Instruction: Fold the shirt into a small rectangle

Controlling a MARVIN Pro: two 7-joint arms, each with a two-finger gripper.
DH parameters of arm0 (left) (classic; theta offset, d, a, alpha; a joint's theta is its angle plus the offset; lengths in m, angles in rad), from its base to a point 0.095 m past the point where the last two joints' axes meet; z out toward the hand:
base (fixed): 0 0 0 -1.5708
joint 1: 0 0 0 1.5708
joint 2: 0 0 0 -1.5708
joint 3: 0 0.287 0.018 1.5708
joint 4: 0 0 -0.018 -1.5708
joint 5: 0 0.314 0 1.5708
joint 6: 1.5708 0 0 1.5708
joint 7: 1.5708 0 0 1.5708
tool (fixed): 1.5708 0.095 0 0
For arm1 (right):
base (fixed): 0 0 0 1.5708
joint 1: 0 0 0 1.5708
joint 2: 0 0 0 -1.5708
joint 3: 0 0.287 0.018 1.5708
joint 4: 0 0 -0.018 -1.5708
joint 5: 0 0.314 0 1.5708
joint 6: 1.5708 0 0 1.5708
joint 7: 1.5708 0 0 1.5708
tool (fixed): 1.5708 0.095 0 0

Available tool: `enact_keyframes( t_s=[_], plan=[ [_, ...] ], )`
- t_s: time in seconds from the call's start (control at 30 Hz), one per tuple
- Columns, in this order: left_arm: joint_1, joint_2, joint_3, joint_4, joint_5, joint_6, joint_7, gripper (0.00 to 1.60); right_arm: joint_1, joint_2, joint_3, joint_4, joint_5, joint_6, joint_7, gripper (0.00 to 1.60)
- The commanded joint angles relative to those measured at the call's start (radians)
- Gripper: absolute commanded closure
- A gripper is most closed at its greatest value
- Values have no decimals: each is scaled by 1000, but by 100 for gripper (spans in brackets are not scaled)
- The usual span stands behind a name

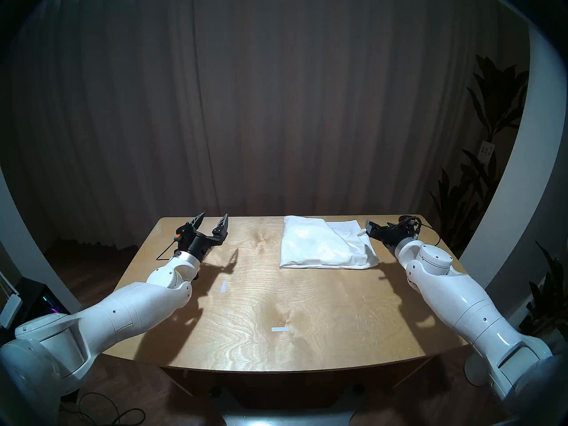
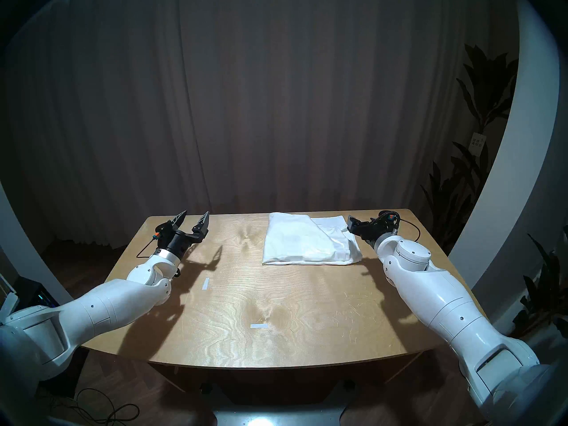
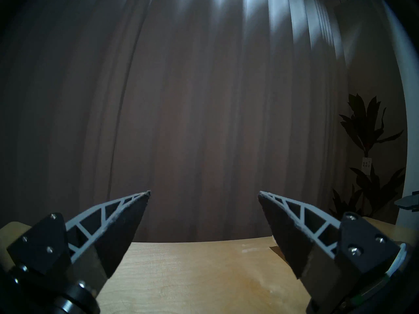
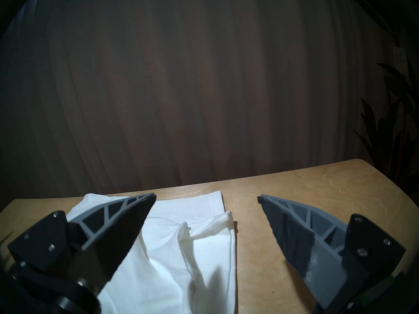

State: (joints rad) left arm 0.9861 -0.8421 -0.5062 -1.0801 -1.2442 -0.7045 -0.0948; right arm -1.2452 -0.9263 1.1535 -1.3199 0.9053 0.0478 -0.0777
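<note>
- Lying folded into a rough white rectangle, the shirt [image 1: 322, 244] sits on the far right part of the table [image 1: 276, 308], with no lettering showing.
- Its right side is untidy: a loose layer and a crumpled flap [image 4: 210, 225] stick out toward the right edge.
- The right gripper [image 4: 206, 198] hangs well above the shirt's right edge, jaws spread wide and holding nothing.
- In the right wrist view, its left finger [image 4: 127, 218] is over the cloth, while the other finger [image 4: 294, 220] is over bare wood just beside the shirt; the shirt's hemmed edge runs between them.
- Neither fingertip touches the cloth.
- The left gripper [image 1: 212, 221] is raised over the far left part of the table, well apart from the shirt, jaws spread and empty.
- From the left wrist view, only bare wood and the curtain [image 3: 204, 102] show between its fingers.
- Two tape strips lie on the wood nearer the robot: one [image 1: 223, 286] near the left arm, one [image 1: 280, 329] near the middle, both apart from the shirt.
- A plant [image 1: 491, 115] stands beyond the table's right side.
</note>
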Motion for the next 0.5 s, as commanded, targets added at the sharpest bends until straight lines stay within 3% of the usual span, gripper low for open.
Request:
enact_keyframes(
  t_s=[0.0, 0.47],
  plan=[
    [10, 74, -30, -121, -42, 16, 8, 0, 25, 4, -6, 9, -25, -28, 32, 0],
    [65, 183, -46, -312, -82, 65, 149, 0, 19, -23, 3, 70, -52, -131, 78, 0]
  ],
)
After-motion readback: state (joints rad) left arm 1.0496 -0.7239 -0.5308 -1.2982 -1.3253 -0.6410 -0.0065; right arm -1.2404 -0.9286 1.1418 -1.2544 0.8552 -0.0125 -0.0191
